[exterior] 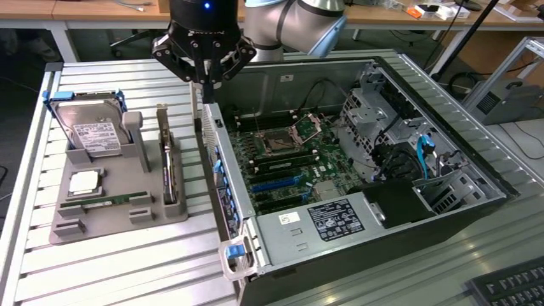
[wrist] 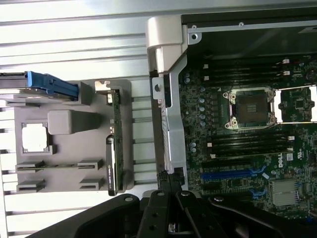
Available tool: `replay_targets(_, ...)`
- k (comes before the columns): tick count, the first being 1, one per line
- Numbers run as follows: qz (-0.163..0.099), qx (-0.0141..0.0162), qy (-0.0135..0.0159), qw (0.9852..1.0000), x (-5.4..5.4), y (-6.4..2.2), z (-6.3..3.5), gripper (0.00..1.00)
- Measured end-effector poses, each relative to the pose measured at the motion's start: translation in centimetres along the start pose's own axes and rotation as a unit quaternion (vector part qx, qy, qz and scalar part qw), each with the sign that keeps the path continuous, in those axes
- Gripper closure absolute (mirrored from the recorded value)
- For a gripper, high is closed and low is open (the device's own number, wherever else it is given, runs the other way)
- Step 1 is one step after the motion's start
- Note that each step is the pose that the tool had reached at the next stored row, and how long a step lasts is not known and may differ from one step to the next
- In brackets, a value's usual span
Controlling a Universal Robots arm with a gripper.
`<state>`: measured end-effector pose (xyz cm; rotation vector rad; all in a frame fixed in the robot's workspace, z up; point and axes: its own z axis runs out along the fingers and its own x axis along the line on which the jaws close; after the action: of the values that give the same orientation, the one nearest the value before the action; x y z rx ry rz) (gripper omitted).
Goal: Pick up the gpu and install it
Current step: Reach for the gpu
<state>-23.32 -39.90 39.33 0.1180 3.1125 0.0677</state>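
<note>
Open computer case, motherboard exposed, lying on the slatted table. Beside it sits the grey parts holder. I see my gripper above the case wall nearest the holder, fingers pressed together on nothing. The gpu stands on edge in the holder's slot nearest the case, apart from the gripper.

Matt grey plastic tray
</note>
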Motion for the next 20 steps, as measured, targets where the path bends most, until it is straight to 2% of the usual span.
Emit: replay_targets(20,0.000,0.0000,0.0000,1.0000,1.1,-0.08,-0.03,0.89)
